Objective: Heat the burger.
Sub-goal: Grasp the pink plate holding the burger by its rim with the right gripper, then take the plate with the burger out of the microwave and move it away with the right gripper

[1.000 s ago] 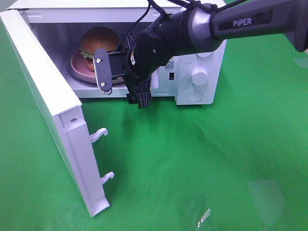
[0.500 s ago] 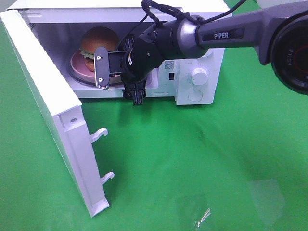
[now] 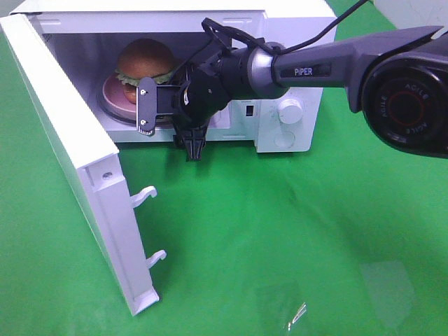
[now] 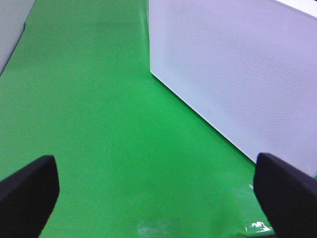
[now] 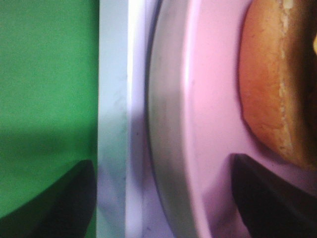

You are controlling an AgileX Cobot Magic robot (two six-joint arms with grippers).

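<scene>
Sitting inside the microwave (image 3: 290, 31), upper left of frame: burger (image 3: 145, 61) on pink plate (image 3: 112, 94). Right gripper (image 3: 168, 122) spread, empty, at the opening. Remaining: shut door (image 3: 66, 150), start heating.

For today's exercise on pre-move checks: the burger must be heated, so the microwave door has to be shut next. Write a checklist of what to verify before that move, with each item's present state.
1. Burger sits inside the microwave on the pink plate: ok.
2. Plate fully inside the cavity, behind the front sill: ok.
3. Right gripper is out of the doorway: not ok; it hangs at the opening, right by the plate rim.
4. Right gripper holds nothing: ok; it is open and empty.
5. Door is free to swing: not ok while the right arm blocks its path.
6. Left gripper is open and empty, beside the door's outer face: ok.
</scene>
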